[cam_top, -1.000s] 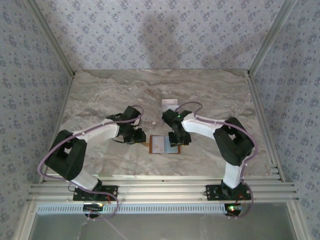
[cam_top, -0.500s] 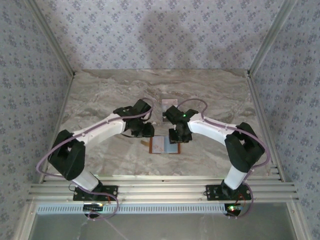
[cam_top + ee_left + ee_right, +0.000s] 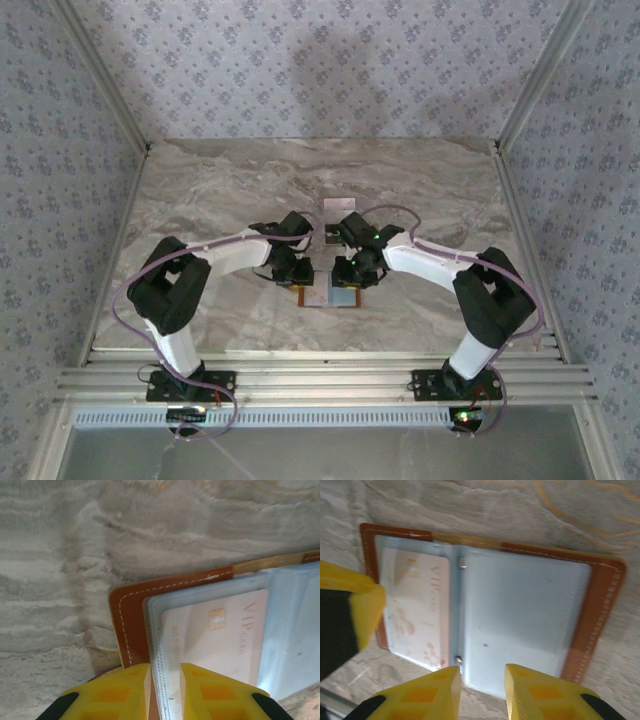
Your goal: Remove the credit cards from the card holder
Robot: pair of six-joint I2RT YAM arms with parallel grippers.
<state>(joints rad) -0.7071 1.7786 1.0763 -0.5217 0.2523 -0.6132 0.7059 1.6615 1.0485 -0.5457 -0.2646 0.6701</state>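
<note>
The card holder (image 3: 330, 294) lies open and flat on the marble between both grippers; its brown leather rim (image 3: 125, 615) (image 3: 600, 605) frames clear blue-grey sleeves. A pale pink "VIP" card (image 3: 215, 645) (image 3: 417, 610) sits inside the left sleeve. My left gripper (image 3: 298, 274) (image 3: 165, 672) hovers at the holder's left side, its jaws a narrow gap apart astride the sleeve's edge. My right gripper (image 3: 352, 274) (image 3: 482, 677) is open over the near edge of the right sleeve, which looks empty. A pale flat card (image 3: 338, 205) lies on the table beyond the grippers.
The marble table (image 3: 210, 190) is walled by patterned panels at the left, back and right. A metal rail (image 3: 320, 380) runs along the near edge. One yellow finger (image 3: 365, 605) of the left gripper shows at the left of the right wrist view.
Both arms have swung inward to the card holder; the left gripper came from just left of it to its left edge. Both pairs of jaws have narrowed.
</note>
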